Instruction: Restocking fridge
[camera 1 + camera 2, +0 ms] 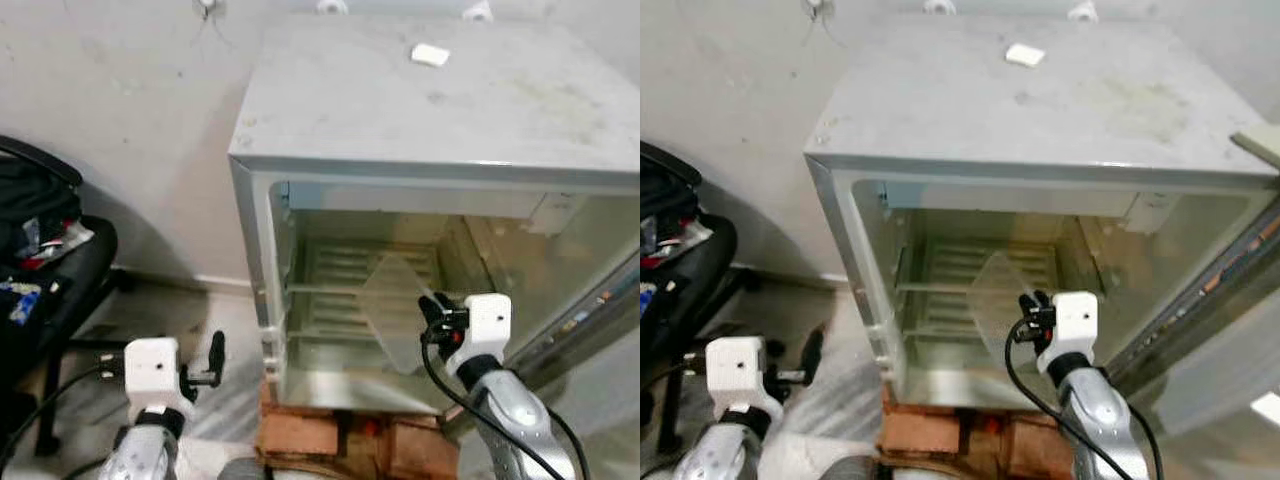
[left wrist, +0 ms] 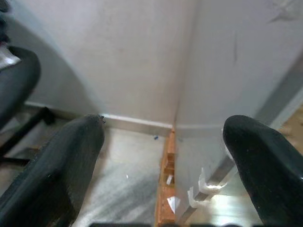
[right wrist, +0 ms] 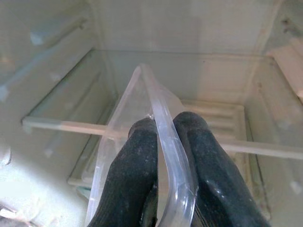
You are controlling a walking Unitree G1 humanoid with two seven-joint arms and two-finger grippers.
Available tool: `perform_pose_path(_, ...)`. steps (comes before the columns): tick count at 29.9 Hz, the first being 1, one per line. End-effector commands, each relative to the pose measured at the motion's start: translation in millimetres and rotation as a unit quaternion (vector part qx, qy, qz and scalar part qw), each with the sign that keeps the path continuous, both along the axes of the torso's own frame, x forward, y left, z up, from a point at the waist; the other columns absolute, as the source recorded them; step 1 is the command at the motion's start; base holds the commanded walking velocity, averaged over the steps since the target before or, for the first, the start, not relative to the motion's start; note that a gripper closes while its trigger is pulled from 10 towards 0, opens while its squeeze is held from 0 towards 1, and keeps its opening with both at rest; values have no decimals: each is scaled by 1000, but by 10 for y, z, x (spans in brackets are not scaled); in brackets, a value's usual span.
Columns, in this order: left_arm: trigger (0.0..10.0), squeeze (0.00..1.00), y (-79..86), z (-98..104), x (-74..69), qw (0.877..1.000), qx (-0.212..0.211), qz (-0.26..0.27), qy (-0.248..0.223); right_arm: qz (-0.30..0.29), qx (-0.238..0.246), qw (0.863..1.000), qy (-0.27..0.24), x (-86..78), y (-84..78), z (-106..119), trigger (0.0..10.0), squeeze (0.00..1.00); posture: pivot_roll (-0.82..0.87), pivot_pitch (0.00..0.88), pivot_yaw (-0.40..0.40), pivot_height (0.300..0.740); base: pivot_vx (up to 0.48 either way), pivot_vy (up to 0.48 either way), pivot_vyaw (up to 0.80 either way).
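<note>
Fridge [image 1: 430,90]: door open, standing on bricks [image 1: 330,435].
Tray [image 1: 395,310]: clear plastic, held on edge inside the fridge mouth; looks light, stiff, slippery, so grip the rim.
Right gripper [image 3: 163,142]: fingers clamped on the tray's rim.
Left gripper [image 2: 163,142]: fingers apart, idle beside the fridge.

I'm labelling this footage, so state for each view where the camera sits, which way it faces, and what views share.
Left eye, head: down at open fridge; both arms show.
Right eye, head: same scene, shifted sideways.
Left wrist: along open left pincer toward wall, floor, bricks.
Right wrist: along right pincer, shut on clear tray, into fridge.
Shared: the tray appears in the head views and right wrist.
</note>
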State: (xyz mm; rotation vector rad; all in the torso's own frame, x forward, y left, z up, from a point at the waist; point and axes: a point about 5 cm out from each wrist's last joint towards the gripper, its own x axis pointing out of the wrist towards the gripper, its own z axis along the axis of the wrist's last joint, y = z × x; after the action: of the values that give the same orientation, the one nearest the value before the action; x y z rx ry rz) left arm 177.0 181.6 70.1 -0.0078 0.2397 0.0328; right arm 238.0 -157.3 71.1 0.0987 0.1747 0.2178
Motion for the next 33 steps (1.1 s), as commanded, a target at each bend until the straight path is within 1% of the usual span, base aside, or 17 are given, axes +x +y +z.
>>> perform_pose_path(1, 10000, 0, -30, -5, -10, 1000, -3, 0, 6, -3, -2, 1000, -9, 53, -37, 61, 10000, 0, 69, 126, -51, 740, 0, 0, 0)
perform_pose_path(5, 10000, 0, -20, -39, -55, 1000, -1, 7, 16, 23, 12, 1000, -5, 120, 70, 60, 10000, 0, 80, 131, -56, 740, 0, 0, 0)
perform_pose_path(6, 10000, 0, -20, -39, -55, 1000, -1, 7, 16, 23, 12, 1000, -5, 120, 70, 60, 10000, 0, 80, 131, -56, 740, 0, 0, 0)
perform_pose_path(10, 10000, 0, 3, -74, -132, 1000, 6, 13, 26, 23, 30, 999, -6, 252, 153, 70, 10000, 0, 91, 137, -57, 740, 0, 0, 0)
perform_pose_path(11, 10000, 0, 29, -111, -197, 999, 29, 12, 34, 27, 38, 999, -7, 328, 209, 74, 10000, 0, 104, 142, -58, 740, 0, 0, 0)
perform_pose_path(13, 10000, 0, 48, -135, -255, 998, 51, 6, 39, 28, 46, 999, -4, 388, 248, 72, 10000, 0, 114, 146, -59, 740, 0, 0, 0)
perform_pose_path(14, 10000, 0, 68, -151, -311, 997, 67, 4, 41, 27, 56, 998, 0, 446, 282, 66, 10000, 0, 124, 148, -62, 740, 0, 0, 0)
perform_pose_path(17, 10000, 0, 95, -162, -389, 996, 82, 5, 44, 33, 70, 997, 1, 547, 357, 75, 10000, 0, 154, 151, -71, 740, 0, 0, 0)
perform_pose_path(19, 10000, 0, 99, -163, -396, 996, 83, 6, 44, 34, 70, 997, 0, 558, 367, 78, 10000, 0, 154, 151, -71, 740, 0, 0, 0)
perform_pose_path(21, 10000, 0, 116, -164, -430, 995, 84, 13, 46, 48, 74, 996, -4, 622, 424, 102, 10000, 0, 173, 151, -80, 740, 0, 0, 0)
perform_pose_path(23, 10000, 0, 117, -155, -436, 995, 85, 16, 44, 51, 78, 996, -5, 651, 434, 113, 10000, 0, 176, 150, -82, 740, 0, 0, 0)
perform_pose_path(28, 10000, 0, 110, -157, -416, 995, 87, 17, 40, 59, 83, 995, -4, 695, 438, 101, 10000, 0, 171, 152, -77, 740, 0, 0, 0)
perform_pose_path(31, 10000, 0, 93, -155, -370, 995, 87, 12, 36, 46, 101, 994, 2, 754, 432, 89, 10000, 0, 169, 151, -69, 740, 0, 0, 0)
perform_pose_path(33, 10000, 0, 80, -138, -343, 996, 87, 7, 31, 40, 109, 993, 2, 804, 457, 103, 10000, 0, 171, 152, -67, 740, 0, 0, 0)
